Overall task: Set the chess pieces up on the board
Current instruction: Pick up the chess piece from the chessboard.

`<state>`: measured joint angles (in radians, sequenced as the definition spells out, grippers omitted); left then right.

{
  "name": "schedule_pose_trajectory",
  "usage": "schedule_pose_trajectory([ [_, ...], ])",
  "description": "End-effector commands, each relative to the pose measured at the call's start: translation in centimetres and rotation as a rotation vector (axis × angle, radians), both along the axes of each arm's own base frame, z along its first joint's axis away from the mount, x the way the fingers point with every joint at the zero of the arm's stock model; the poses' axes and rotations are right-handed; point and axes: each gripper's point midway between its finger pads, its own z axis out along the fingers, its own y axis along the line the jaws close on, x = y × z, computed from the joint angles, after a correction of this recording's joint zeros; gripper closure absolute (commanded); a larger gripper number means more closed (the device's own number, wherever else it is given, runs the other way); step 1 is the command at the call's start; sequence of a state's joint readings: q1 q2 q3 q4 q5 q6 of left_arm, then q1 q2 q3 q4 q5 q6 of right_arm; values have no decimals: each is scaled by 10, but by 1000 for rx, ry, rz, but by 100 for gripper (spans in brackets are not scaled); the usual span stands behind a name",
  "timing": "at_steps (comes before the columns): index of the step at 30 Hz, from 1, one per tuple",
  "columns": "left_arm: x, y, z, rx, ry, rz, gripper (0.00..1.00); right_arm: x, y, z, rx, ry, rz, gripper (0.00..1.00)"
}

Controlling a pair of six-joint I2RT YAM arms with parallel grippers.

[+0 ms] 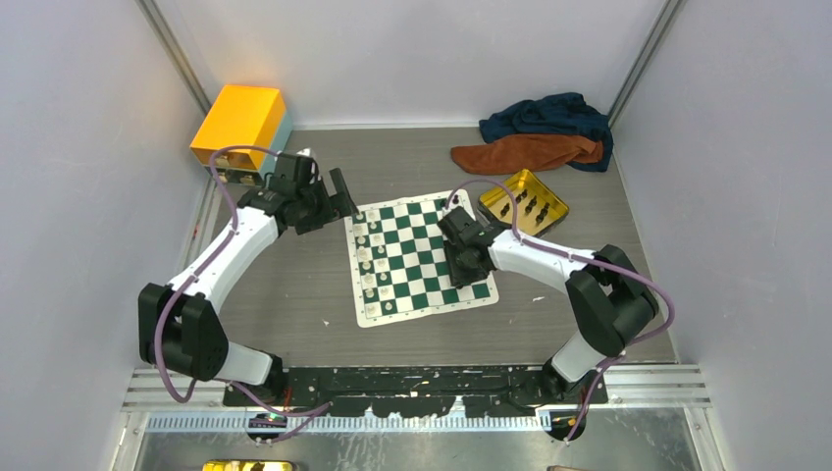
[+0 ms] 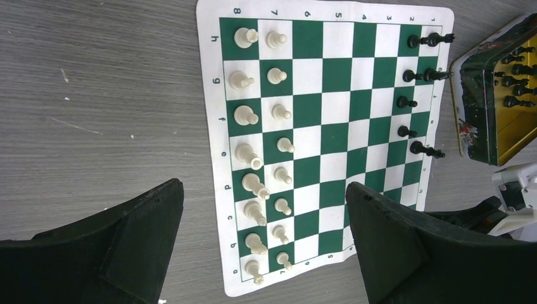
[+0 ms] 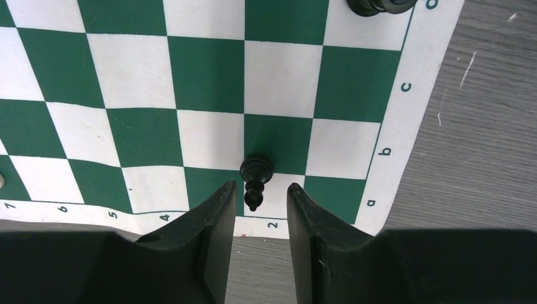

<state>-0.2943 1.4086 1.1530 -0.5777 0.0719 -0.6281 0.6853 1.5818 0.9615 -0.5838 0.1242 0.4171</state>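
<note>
Placing black pawns. Right claw [image 3: 261,187] slightly open astride a pawn [image 3: 256,171], apparently not gripping; left claw [image 2: 263,185] wide, empty. Next: fetch from tin [image 1: 561,206], 2 o'clock of board [image 1: 432,275].

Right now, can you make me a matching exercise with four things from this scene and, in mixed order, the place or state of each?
1 cream-white pieces
2 gold tin
3 right gripper
4 orange box

A far left corner of the table
B open over a black pawn
C two rows on the board
D holds black pieces beside the board

Pairs: 1-C, 2-D, 3-B, 4-A
</note>
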Motion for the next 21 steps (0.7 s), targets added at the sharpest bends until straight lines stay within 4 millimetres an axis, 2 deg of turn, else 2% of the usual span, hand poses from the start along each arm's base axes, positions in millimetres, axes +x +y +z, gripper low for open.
schedule_pose_trajectory([
  [1,17,-8,21,-27,-78,-7,0,17,14,14,41,-57,12,60],
  [7,21,-9,19,-26,-74,-8,0,20,16,11,32,-52,21,72],
  [10,22,-9,19,-27,-72,-8,0,21,16,9,28,-46,24,86],
  [13,22,-9,19,-24,-74,-9,0,22,15,11,24,-48,24,92],
  [17,24,-8,23,-17,-81,-8,0,23,15,22,26,-65,25,98],
  [21,28,-7,33,-8,-105,-7,0,29,17,42,35,-93,28,99],
])
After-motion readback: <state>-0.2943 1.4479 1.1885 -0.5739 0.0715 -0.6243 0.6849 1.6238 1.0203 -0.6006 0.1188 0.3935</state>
